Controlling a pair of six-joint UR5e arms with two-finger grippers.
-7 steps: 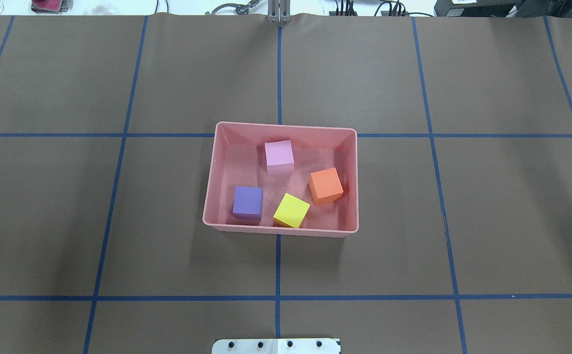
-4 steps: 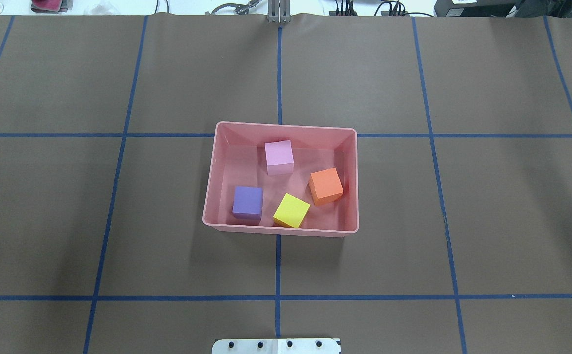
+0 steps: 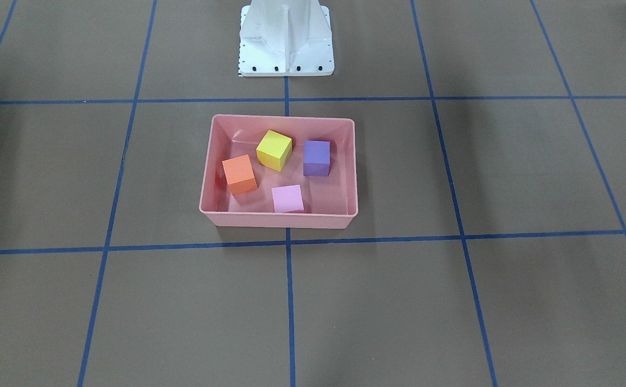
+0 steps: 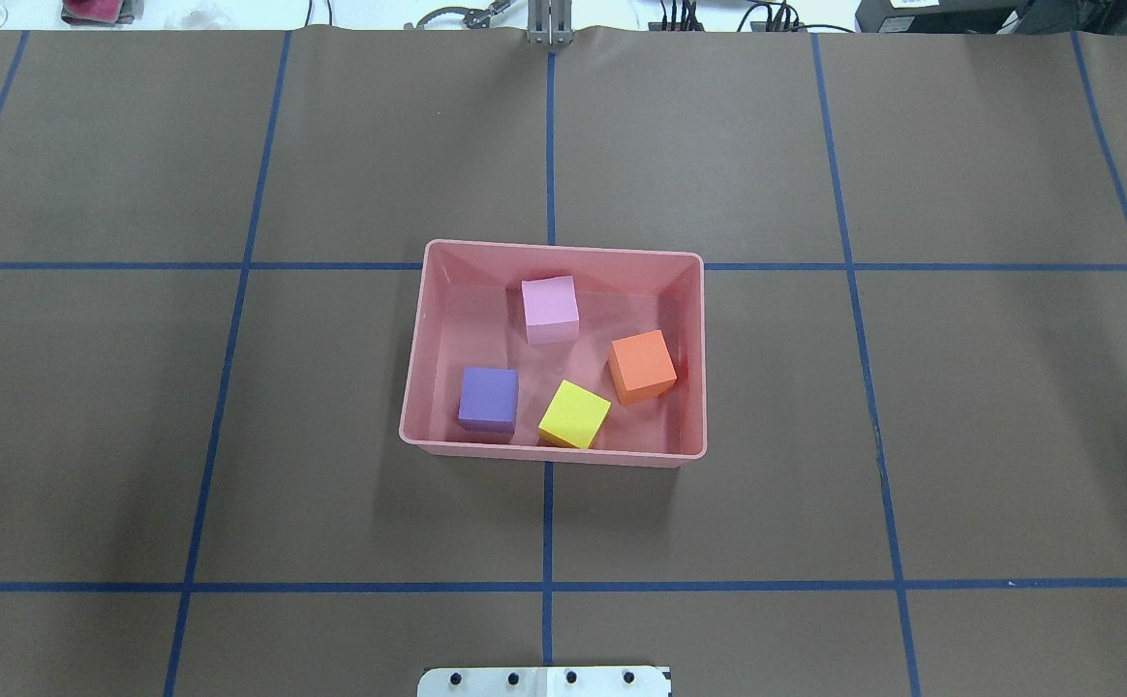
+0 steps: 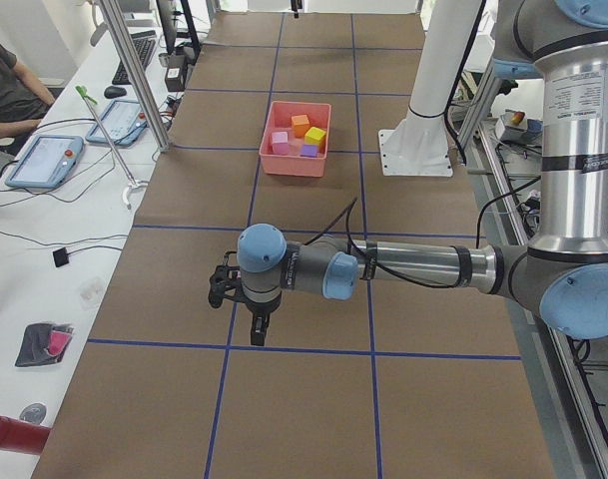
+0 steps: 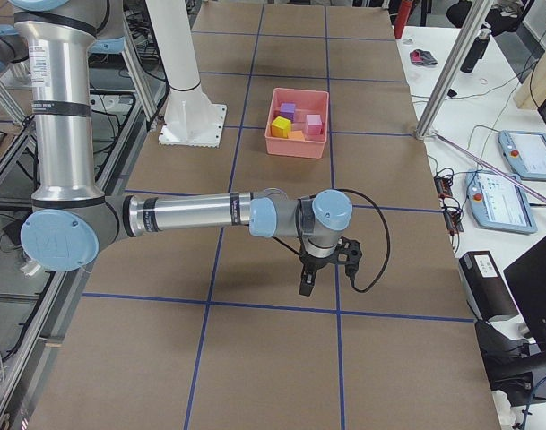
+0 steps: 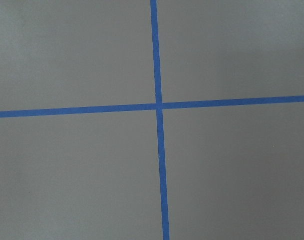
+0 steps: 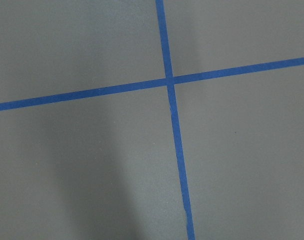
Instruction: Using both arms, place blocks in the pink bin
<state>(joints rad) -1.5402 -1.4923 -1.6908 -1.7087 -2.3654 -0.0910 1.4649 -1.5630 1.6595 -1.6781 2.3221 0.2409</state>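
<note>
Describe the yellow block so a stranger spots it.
Find the pink bin mid-table, before the white pedestal. Inside, the yellow block sits by the robot-side wall, between the purple block and the orange block. It alone is yellow.

The brown table covering (image 4: pixel 234 436) lies flat and is marked into squares by blue tape lines (image 4: pixel 548 542). One tape crossing (image 7: pixel 158 105) sits mid-frame in the left wrist view. The exterior left view shows a white side bench (image 5: pixel 84 215) carrying a blue-edged touch pendant (image 5: pixel 46 160), with a second pendant (image 5: pixel 122 120) beyond it. A keyboard (image 5: pixel 134 55) and a mouse (image 5: pixel 114 92) also lie there. A seated person (image 5: pixel 9 85) is at the bench's far end. A red cylinder (image 5: pixel 14 436) lies at the near corner.
</note>
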